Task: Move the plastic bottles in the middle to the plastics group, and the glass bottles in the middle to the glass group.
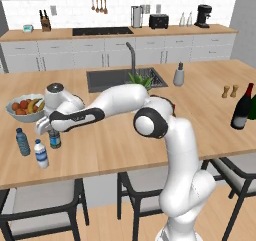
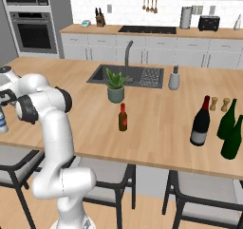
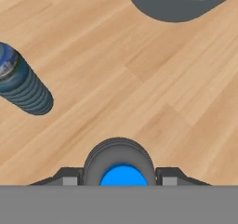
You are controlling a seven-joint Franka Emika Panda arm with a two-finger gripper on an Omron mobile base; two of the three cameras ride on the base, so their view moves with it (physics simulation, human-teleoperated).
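My gripper (image 1: 53,133) sat low over the left end of the island counter (image 1: 125,135), jaws clamped on the greyish water bottle (image 1: 55,139) with the dark label. In the hand view that bottle (image 3: 119,167) was straight below me, between the fingertips (image 3: 69,177), its top showing blue. Couldn't tell if its base was on the wood or just off it.

Just beside it, toward the counter's front edge: the blue-capped white bottle (image 1: 41,153), upright. The blue bottle (image 1: 22,141) stood a bit further left, also upright; in the hand view it (image 3: 21,86) was up and left of the held one, apart. Fruit bowl (image 1: 24,108) sat behind the gripper, near but not touching.

Small brown bottle (image 2: 123,117) with red top was mid-counter, in front of the potted plant (image 2: 115,86) by the sink (image 2: 126,74). Dark wine bottle (image 2: 200,121) with red foil stood well right, near the green glass bottles (image 2: 230,128); wooden shakers (image 2: 219,103) just behind them.
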